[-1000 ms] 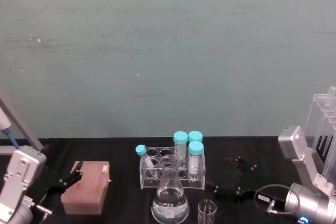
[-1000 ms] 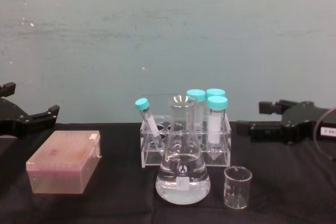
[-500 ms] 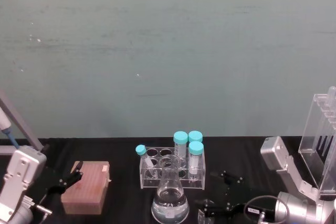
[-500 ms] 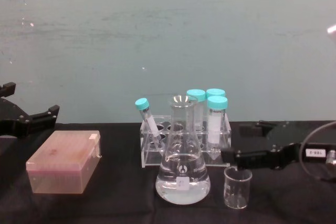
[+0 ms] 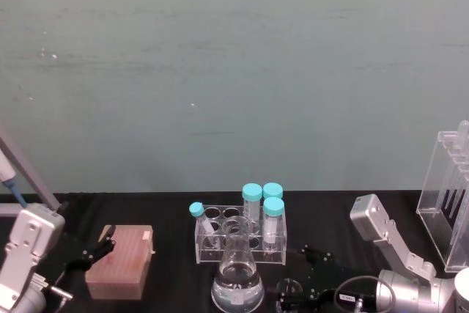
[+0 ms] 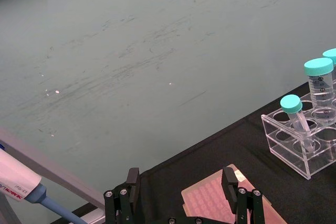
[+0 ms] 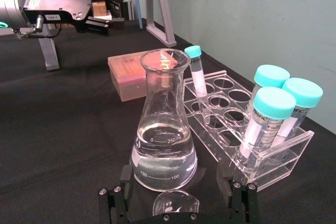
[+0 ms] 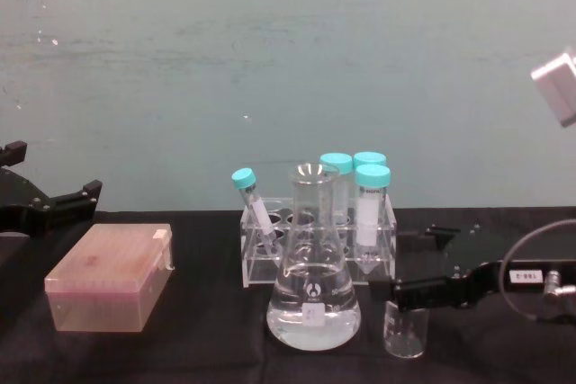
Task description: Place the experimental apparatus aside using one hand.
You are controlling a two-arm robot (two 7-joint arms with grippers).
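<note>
A small clear glass beaker (image 8: 405,337) is seen standing at the lower centre-right of the chest view, on a black-draped tabletop (image 8: 198,343). It is flanked by the two black fingers (image 8: 430,292) of the right end effector (image 7: 177,196), which reaches in from the right edge of the frame. The end effector is released, its jaws spread wide, one on each side of the beaker's rim; whether either finger touches the glass cannot be told.

Just to the left of the beaker, a clear conical flask (image 8: 312,299) filled to about half its height with clear liquid is shown upright. Behind the flask stands a low clear acrylic rack (image 8: 256,269) carrying four turquoise-capped plastic tubes (image 8: 372,209), three upright at its right end and one leaning at its left.

A tall clear acrylic rack of long test tubes (image 5: 447,214) is seen at the right edge of the head view, well apart from the rest.

A translucent pink rectangular tip box (image 8: 112,278) rests at the lower left of the chest view. Near it the left end effector (image 6: 180,184) is held above the tabletop, likewise released, with nothing between its jaws.
</note>
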